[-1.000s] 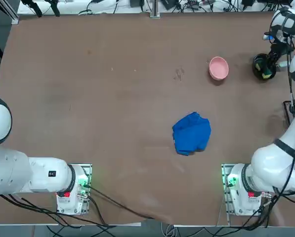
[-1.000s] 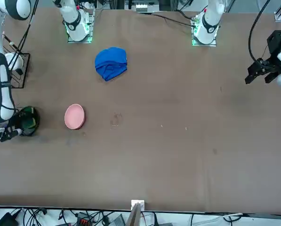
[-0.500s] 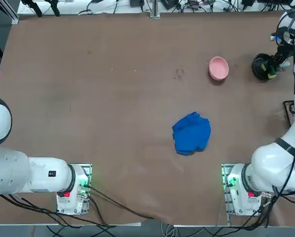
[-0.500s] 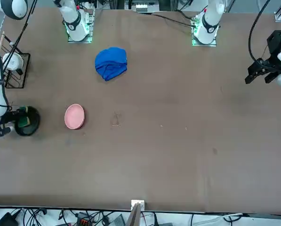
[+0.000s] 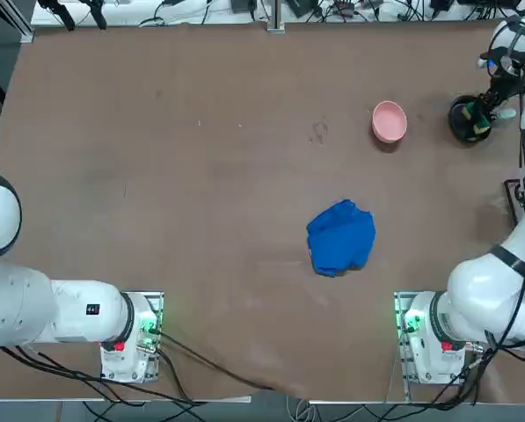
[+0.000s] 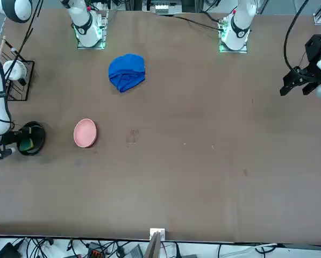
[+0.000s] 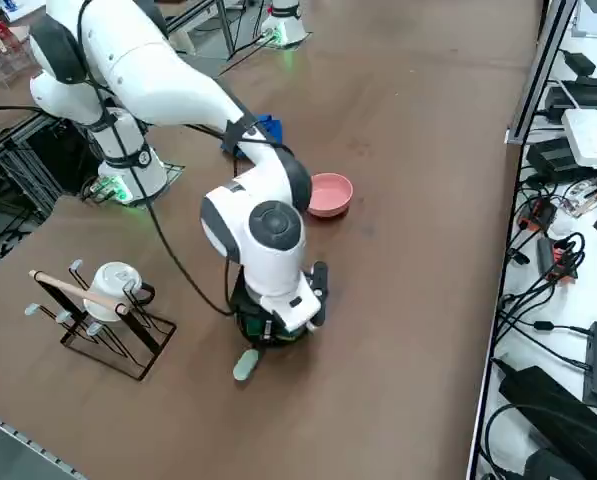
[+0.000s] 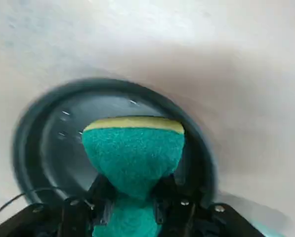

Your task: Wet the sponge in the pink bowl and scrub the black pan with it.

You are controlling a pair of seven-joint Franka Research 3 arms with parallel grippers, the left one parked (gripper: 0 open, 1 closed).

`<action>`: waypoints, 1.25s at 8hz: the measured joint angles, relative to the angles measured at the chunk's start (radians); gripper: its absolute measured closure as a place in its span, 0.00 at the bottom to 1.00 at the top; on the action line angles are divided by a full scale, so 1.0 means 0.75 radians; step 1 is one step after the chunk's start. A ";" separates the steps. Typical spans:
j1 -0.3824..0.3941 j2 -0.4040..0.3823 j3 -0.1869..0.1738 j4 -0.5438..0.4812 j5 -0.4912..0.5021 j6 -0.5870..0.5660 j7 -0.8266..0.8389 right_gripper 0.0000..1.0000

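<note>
Sponge (image 8: 132, 148) is pinched between the two fingers of the right gripper (image 8: 136, 196), squeezed narrow at the grip, with its green side bulging out wide beyond the fingertips and a yellow strip along its far edge. It sits over the inside of the black pan (image 8: 26, 140), within the rim as the wrist view shows it; whether it presses on the pan's bottom, I cannot tell. Small shiny drops dot the dark inside of the pan beside the sponge. The pan's short, pale handle (image 7: 246, 365) sticks out past the rim, on the robot's right. To the left of the pan, apart from it, the pink bowl (image 5: 390, 121) stands upright on the brown table (image 5: 200, 176). A crumpled blue cloth (image 5: 341, 237) lies nearer the robot's bases than the bowl does. Over by the robot's right edge of the table stands a black wire rack (image 7: 128, 357) with a wooden bar, and a white cup (image 7: 115, 280) is on it.
</note>
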 joint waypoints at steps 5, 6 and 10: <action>0.064 -0.007 -0.006 0.002 0.000 -0.161 0.012 0.58; 0.054 -0.006 -0.012 0.001 0.000 -0.189 -0.001 0.58; -0.010 -0.005 -0.021 -0.003 -0.048 -0.133 -0.042 0.58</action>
